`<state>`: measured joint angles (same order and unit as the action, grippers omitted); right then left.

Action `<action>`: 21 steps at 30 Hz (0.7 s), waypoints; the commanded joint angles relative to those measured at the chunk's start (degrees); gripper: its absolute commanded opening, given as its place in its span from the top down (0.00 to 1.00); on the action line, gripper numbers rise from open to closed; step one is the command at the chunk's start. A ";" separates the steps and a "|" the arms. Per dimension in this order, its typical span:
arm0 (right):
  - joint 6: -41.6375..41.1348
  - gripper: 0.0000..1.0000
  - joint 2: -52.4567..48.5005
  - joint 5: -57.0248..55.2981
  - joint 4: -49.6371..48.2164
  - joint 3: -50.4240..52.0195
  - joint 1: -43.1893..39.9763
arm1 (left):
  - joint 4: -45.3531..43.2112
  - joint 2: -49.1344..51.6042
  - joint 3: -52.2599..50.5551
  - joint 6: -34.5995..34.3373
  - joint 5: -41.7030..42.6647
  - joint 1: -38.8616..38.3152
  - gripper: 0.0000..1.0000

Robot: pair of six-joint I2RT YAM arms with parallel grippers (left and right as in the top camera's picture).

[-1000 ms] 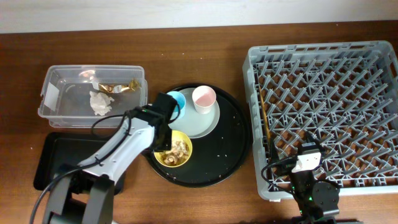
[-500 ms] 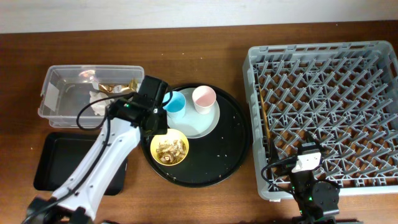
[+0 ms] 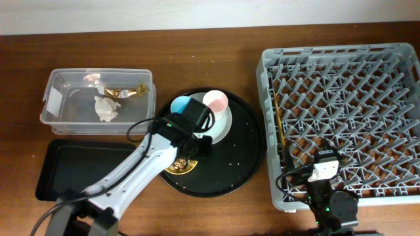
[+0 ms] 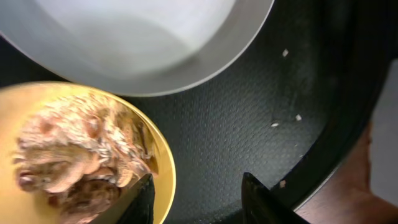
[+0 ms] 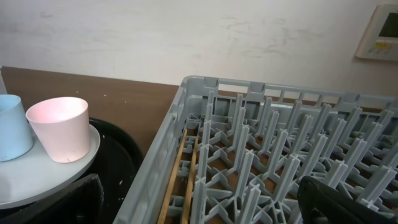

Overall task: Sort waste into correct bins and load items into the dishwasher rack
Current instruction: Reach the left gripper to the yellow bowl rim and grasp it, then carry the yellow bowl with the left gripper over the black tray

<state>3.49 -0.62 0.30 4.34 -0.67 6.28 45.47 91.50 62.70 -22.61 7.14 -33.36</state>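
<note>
Two pieces of waste lay in the clear tub (image 3: 59, 111) seen from overhead: the crumpled tissue (image 3: 105, 109) and the gold-brown wrapper (image 3: 126, 92). The light-blue cup (image 3: 182, 105) and pink cup (image 3: 215, 100) stood on the pale plate (image 3: 220, 128), left of the dishwasher rack (image 3: 341, 98).

At the left wrist, the left end effector (image 4: 198, 186) was spread apart, one finger over the rim of the yellow bowl (image 4: 163, 168) of tan food scraps (image 4: 74, 155).

At the right wrist, the right end effector (image 5: 199, 193) gaped wide by the rack's edge.
</note>
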 commanded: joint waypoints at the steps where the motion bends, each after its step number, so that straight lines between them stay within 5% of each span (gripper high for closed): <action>1: 0.11 0.01 0.37 0.37 0.20 0.35 0.39 | -0.52 3.08 -0.76 -0.98 -1.53 -0.63 0.57; 16: 0.11 0.02 0.37 0.37 0.20 0.35 0.39 | -2.08 6.10 -4.07 -2.25 -2.64 -1.16 0.78; 21: 0.11 0.02 0.37 0.37 0.20 0.35 0.39 | -2.03 6.10 -4.07 -2.23 -2.64 -1.16 0.99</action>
<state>3.49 -0.62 0.30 4.34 -0.69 6.28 43.20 97.08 59.20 -24.45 4.32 -34.22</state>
